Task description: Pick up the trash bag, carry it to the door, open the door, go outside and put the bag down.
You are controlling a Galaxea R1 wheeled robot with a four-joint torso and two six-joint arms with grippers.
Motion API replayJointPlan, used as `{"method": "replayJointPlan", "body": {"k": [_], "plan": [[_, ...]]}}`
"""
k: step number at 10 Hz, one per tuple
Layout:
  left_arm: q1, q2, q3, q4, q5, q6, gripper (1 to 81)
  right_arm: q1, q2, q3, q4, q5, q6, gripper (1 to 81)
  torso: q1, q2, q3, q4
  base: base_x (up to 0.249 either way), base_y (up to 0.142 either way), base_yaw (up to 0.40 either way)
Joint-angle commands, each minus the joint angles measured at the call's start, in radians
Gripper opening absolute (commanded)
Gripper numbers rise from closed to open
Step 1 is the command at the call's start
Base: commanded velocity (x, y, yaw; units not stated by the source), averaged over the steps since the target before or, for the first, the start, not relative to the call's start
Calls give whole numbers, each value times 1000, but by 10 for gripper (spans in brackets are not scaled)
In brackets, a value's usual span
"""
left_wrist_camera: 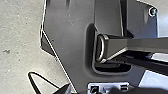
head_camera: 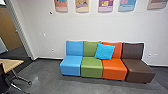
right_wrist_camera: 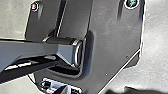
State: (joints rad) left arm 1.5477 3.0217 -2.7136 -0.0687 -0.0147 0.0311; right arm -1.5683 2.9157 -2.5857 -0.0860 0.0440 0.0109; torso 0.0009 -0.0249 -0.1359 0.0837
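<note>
You can't tell how open either claw is, what it holds, or where the trash bag is. A blue pillow point(head_camera: 104, 51) leans on the green seat point(head_camera: 88, 48) and orange seat point(head_camera: 118, 51) — pictures point(head_camera: 105, 6) hang behind — a brown door point(head_camera: 9, 30) is farther left.
</note>
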Motion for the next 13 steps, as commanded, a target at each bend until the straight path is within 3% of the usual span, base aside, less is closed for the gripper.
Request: {"method": "replayJointPlan", "body": {"k": [1,7,13], "plan": [[-25,-6,0,-2,67,6,811,32,-8,4,5,-59,0,811,0,0,0,0,155,0,0],[-22,-4,0,-2,67,6,811,27,-8,-13,8,-56,3,811,0,0,0,0,151,0,0],[-24,-12,20,0,78,1,811,24,-43,48,2,-84,1,811,0,1,0,0,14,0,0]]}}
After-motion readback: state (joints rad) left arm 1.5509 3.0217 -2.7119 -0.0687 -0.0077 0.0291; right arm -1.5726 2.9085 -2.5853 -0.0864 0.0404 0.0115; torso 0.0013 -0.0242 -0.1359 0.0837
